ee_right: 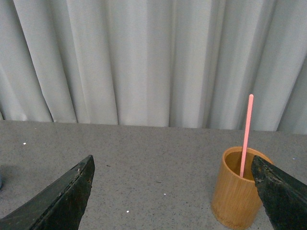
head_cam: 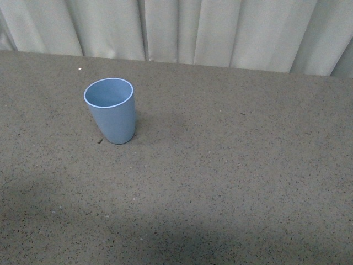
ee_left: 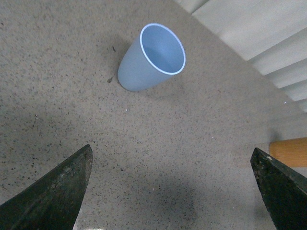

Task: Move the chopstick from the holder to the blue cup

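Facing the chopstick (ee_right: pixel 246 136), propped near-upright in the wooden holder (ee_right: pixel 237 196), top exposed for pinching, with right end effector (ee_right: pixel 171 163) spread, empty. Hovering left end effector (ee_left: pixel 171 151), likewise spread, short of blue cup (head_cam: pixel 110 110), upright on desk (head_cam: pixel 231 182), mouth open to receive.

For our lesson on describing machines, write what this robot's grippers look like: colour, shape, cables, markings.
Only finger ends show, in the wrist views. The left gripper and right gripper each have two near-black fingers, wedge-shaped, tapering to a point, with a dull, scuffed surface. No cables or markings are visible; the front view shows neither arm.
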Robot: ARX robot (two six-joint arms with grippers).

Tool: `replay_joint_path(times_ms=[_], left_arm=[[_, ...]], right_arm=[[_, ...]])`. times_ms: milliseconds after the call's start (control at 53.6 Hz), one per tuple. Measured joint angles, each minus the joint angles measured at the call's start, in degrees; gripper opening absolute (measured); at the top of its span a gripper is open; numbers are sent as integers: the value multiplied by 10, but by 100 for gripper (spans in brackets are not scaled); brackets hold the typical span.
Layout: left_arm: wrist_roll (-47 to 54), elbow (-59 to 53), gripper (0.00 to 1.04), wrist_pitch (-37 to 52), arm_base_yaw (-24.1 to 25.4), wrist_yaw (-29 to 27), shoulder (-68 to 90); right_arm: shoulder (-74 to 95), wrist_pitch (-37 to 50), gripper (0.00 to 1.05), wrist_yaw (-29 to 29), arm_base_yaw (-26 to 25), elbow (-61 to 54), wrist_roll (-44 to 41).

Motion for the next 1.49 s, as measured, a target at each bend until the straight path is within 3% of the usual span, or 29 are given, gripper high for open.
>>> replay_joint_path(times_ms=[186,466,895,1492], left_arm=[[-28,60,98,83,-56,-42,196],[-81,150,98,114,-101,-58,373],[-89,224,98,117,-97,-102,500],[-118,269,98,110,-95,-117,559]], right_arm=[[0,0,95,0,0,0,0],[0,0,95,0,0,0,0],[0,0,95,0,0,0,0],[0,0,95,0,0,0,0]])
